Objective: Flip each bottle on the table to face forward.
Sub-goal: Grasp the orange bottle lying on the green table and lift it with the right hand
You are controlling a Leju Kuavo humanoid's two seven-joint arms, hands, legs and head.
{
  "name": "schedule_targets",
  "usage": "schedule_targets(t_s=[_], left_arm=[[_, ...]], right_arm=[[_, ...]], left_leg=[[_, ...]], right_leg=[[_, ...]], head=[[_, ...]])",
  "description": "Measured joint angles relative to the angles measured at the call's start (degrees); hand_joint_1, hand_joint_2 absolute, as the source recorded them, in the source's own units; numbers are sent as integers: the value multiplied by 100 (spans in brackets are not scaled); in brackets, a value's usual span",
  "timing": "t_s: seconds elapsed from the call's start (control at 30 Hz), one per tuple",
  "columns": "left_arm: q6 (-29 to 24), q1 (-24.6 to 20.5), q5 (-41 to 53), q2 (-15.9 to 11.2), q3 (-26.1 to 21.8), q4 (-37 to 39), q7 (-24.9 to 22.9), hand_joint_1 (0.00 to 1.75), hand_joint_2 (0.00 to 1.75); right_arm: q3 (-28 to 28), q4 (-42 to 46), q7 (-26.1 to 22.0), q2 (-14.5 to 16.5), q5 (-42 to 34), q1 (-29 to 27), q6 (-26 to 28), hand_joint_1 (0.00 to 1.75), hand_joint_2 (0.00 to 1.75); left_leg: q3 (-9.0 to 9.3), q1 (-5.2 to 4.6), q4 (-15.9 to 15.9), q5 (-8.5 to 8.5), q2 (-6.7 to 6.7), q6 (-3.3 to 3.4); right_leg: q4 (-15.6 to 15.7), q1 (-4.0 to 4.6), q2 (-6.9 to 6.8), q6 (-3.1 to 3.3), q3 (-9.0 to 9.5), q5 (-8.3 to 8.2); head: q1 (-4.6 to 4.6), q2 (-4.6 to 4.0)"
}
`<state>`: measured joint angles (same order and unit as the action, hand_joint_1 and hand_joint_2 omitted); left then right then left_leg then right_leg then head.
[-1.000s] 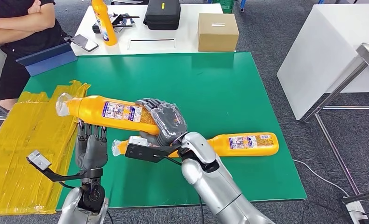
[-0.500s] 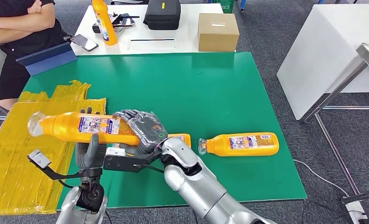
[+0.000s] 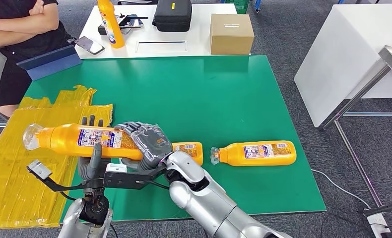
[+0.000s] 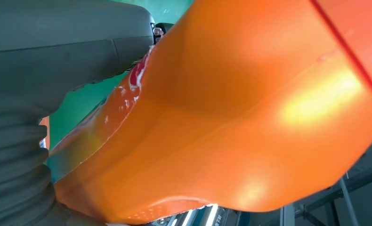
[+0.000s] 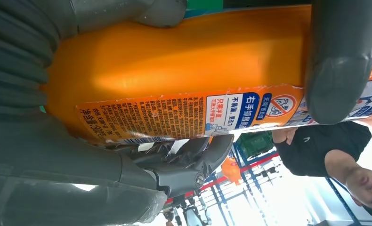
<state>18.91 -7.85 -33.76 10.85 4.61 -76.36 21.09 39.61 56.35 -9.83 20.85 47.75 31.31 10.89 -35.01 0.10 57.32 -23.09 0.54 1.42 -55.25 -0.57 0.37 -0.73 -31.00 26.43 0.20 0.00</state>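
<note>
Bottles update: the one I'm carrying (image 3: 82, 140) has swung further over to my left in the last second. A second ago it was tilted slightly over the left edge of the green mat (image 3: 224, 94); now it hangs nearly level, cap end further out over the yellow taped sheet (image 3: 15, 163), label side up.

My right hand (image 3: 144, 144) is wrapped around the base end. In the right wrist view, the thumb and fingers are closed across the orange body and the printed label, so that grip looks solid.

My left hand (image 3: 92, 158) sits right under the bottle's middle with its fingers up behind it. The left wrist view is nearly all orange plastic pressed close, but those fingers haven't closed on it, they are just cupping it. Looks to me like a handover or a re-grip for the turn.

Moving it also uncovered a second bottle (image 3: 188, 149) lying on the mat, partly behind my right arm, and a third bottle (image 3: 256, 153) lies just beside it with a small gap between. Both still need checking, so I'd say we're early on.
</note>
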Motion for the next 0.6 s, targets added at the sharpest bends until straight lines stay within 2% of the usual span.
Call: schedule_targets(t_s=[0.3, 0.33, 0.43, 0.47, 0.6], left_arm=[[-8, 5, -42, -1, -31, 23, -21, 0, 175], [-17, 10, -54, -1, -36, 23, -34, 38, 175], [-57, 40, -69, 0, -49, 23, -75, 169, 175], [-70, 49, -75, 2, -52, 23, -87, 175, 175], [-99, 60, -102, 32, -85, 22, -136, 175, 175]], right_arm=[[94, -94, 12, 0, -39, 26, -17, 167, 175], [119, -122, 21, 0, -49, 26, -17, 167, 175], [180, -226, 41, 0, -78, 26, 23, 166, 175], [193, -262, 42, 0, -86, 26, 42, 167, 175], [200, -366, 41, 3, -97, 29, 66, 167, 175]], left_leg=[[0, 1, 0, 0, -1, 0], [0, 1, 0, 0, -1, 0], [0, 1, 0, 0, -1, 0], [-1, 0, 0, 0, -1, 0], [0, 0, 0, 0, -1, 0]], right_leg=[[0, 0, 0, 0, -1, 0], [0, 0, 0, 0, -2, 0], [0, 0, 1, 0, -3, 0], [0, 0, 1, 0, -4, 0], [0, 0, 1, 0, -4, 0]], head=[[0, 0], [0, 0], [0, 0], [0, 0], [0, 0]])
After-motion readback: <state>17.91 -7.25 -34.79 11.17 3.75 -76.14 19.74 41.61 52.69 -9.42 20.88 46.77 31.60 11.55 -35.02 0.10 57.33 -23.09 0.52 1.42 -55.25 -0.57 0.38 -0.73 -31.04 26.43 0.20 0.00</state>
